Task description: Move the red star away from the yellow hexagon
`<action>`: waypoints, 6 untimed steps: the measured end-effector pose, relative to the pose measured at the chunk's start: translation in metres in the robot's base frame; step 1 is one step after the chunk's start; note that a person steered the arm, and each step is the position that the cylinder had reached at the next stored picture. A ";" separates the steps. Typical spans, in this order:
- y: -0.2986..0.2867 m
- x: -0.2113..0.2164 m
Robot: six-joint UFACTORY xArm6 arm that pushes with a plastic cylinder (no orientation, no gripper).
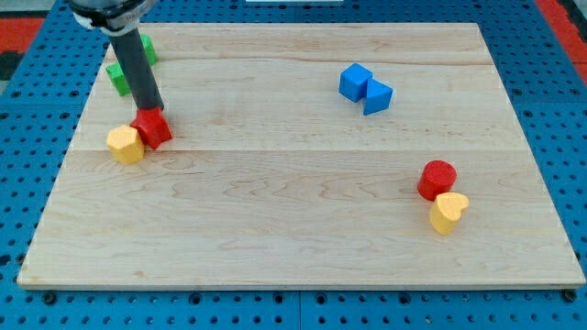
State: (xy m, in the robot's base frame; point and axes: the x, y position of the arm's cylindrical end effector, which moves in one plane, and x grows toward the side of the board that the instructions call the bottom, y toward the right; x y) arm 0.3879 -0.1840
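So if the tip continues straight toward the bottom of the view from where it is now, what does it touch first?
My tip sits at the top edge of the red star, apparently touching it, so it meets that first. The yellow hexagon lies against the star's lower left and would probably be pushed too.

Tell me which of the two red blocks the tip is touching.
The red star at the view's left, beside the yellow hexagon: my tip sits at its top edge. The red cylinder lies far right.

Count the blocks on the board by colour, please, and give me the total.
Red: 2, the red star and the red cylinder
Yellow: 2, the yellow hexagon and the yellow heart
Blue: 2, the blue cube and the blue wedge
Green: 2, the green blocks, partly hidden by the rod
Total: 8
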 end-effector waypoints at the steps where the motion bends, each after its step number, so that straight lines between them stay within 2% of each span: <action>1: 0.029 0.002; 2: -0.027 -0.003; 3: -0.037 0.020; 4: 0.002 0.067; 5: 0.025 0.057; 6: -0.006 0.030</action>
